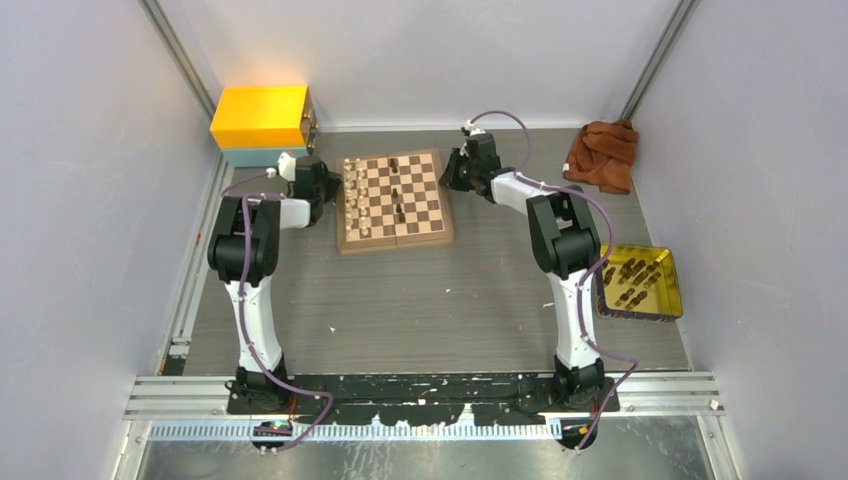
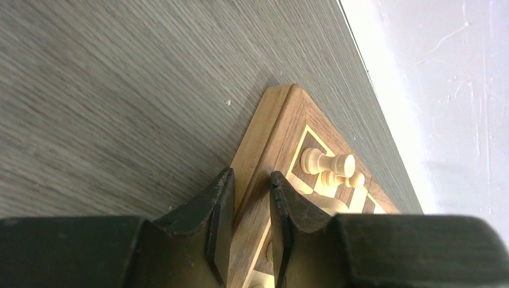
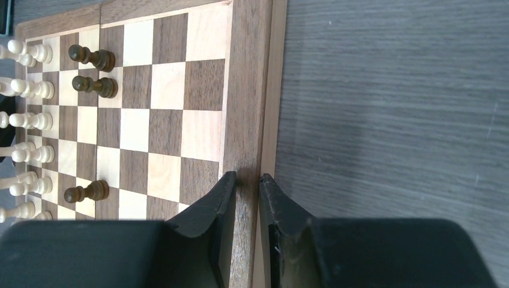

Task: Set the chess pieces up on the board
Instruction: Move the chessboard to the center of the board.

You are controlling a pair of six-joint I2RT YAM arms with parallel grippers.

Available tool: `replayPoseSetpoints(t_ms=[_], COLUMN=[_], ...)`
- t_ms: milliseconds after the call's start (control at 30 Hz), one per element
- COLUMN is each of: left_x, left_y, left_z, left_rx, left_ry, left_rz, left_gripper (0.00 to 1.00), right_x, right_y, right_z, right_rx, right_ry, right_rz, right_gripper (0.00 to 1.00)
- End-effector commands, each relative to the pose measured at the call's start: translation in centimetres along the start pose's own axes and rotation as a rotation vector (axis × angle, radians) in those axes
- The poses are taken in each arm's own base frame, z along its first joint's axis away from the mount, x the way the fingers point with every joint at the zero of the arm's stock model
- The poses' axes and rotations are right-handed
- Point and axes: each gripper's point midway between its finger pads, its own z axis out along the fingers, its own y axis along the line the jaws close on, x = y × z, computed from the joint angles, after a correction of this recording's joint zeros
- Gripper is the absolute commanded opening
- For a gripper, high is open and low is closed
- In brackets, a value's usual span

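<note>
The board [image 1: 425,200] lies between the arms. The left gripper [image 2: 252,177] straddles its left border and the right gripper [image 3: 247,178] its right border. Both are narrow; whether they pinch it cannot be told.

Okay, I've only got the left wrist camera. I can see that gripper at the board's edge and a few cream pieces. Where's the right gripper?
Observer: The right gripper is at the opposite edge of the board, straddling its border.
Operator: Any dark ones set up yet?
Observer: Three dark pieces stand on the board.
</note>
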Motion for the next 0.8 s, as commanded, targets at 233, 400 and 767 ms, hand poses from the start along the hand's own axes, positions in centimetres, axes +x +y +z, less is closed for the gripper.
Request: replayPoseSetpoints(t_ms=[233, 400, 767], left_x=[11.4, 11.8, 12.6], left_y=[5.1, 5.1, 4.5], left_z=[-4.7, -5.7, -7.9], left_rx=[-0.108, -0.104, -0.079], left_ry=[0.312, 0.316, 0.333], left_rz=[0.122, 0.130, 0.155], left_gripper=[0.26, 0.26, 0.26], right_x=[3.6, 4.4, 7.2], right_y=[4.0, 4.0, 4.3], right_z=[-2.8, -4.1, -6.7], right_rx=[-0.087, -0.081, -0.059], right_ry=[0.064, 0.061, 0.064], right_rz=[-0.025, -0.021, -0.015], right_gripper=[0.25, 0.25, 0.24])
